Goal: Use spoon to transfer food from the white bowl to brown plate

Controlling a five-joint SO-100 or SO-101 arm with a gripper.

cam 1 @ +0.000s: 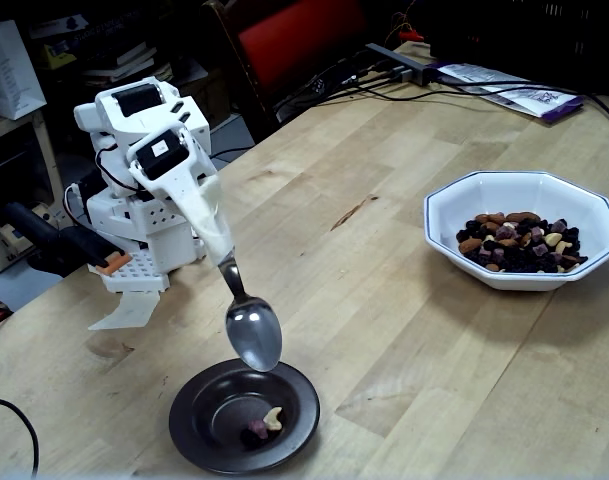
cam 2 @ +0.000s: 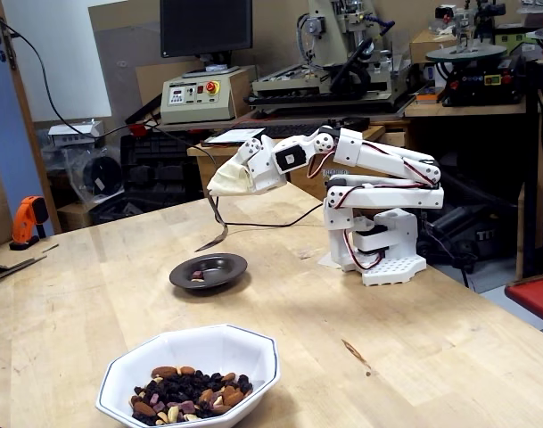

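The white arm reaches out from its base on the wooden table point(cam 1: 384, 300), and its gripper point(cam 1: 216, 245) is closed on the tape-wrapped top of the spoon point(cam 1: 252, 335). The tape covers the fingers so fully that I cannot make out the jaws themselves, only that the handle is held fast and comes out of the wrapped end. In a fixed view from across the table the gripper point(cam 2: 225, 185) points down and to the left, with the spoon point(cam 2: 215, 237) hanging below it.

The spoon slopes downward with its oval bowl lowest, tilted steeply so the shiny inside faces the camera. It looks empty. Its tip hangs just above the far rim of the brown plate point(cam 1: 209, 430), and from the side it sits a little above the brown plate point(cam 2: 222, 272) without touching.

On the plate lie a few pieces of food point(cam 1: 262, 425): a pale cashew and a purplish bit beside it, close together in the sunken centre toward the right side as that view shows it.

The white bowl point(cam 1: 449, 215) stands well apart from the plate, off to the right on the table, and holds the bulk of the trail mix point(cam 1: 521, 244), nuts and dark raisins piled in the middle. In a fixed view from the opposite side the white bowl point(cam 2: 249, 352) is nearest the camera, the plate beyond it, the arm's base further right.
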